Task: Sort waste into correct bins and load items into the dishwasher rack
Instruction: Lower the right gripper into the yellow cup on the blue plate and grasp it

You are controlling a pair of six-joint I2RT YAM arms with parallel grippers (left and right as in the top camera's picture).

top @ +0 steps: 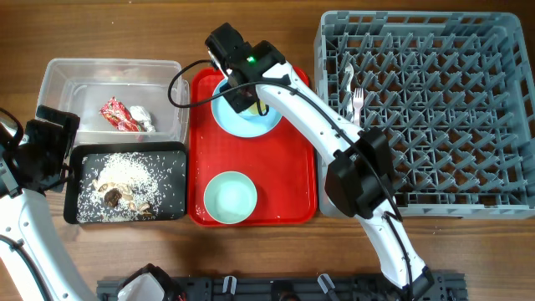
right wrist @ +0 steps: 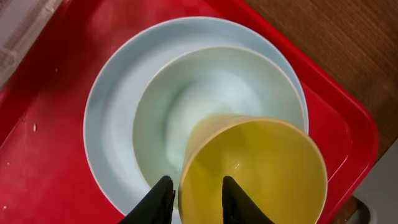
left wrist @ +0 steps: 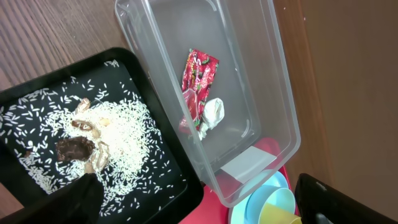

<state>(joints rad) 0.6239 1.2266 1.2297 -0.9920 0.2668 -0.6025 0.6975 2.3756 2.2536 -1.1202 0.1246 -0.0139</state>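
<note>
My right gripper [right wrist: 194, 186] hangs over the light blue plate [right wrist: 109, 124] on the red tray. A small light blue bowl [right wrist: 211, 87] sits on the plate with the yellow cup [right wrist: 261, 174] tilted in it. The jaws are slightly open and straddle the cup's rim: the outer finger is against the wall, the inner one just clear of it. My left gripper [left wrist: 205, 208] is wide open and holds nothing, above the edge where the black tray [left wrist: 130, 59] meets the clear tub [left wrist: 273, 81]. In the tub lie the red wrapper [left wrist: 199, 78] and the tissue [left wrist: 212, 112]. Rice [left wrist: 118, 130] and brown scraps [left wrist: 74, 148] cover the black tray.
A pale green bowl [top: 230, 197] stands at the front of the red tray [top: 292, 184]. The grey dishwasher rack [top: 426, 176] fills the right side, with a white fork [top: 357, 102] among its pegs near its left edge. My right arm stretches across the tray's right half.
</note>
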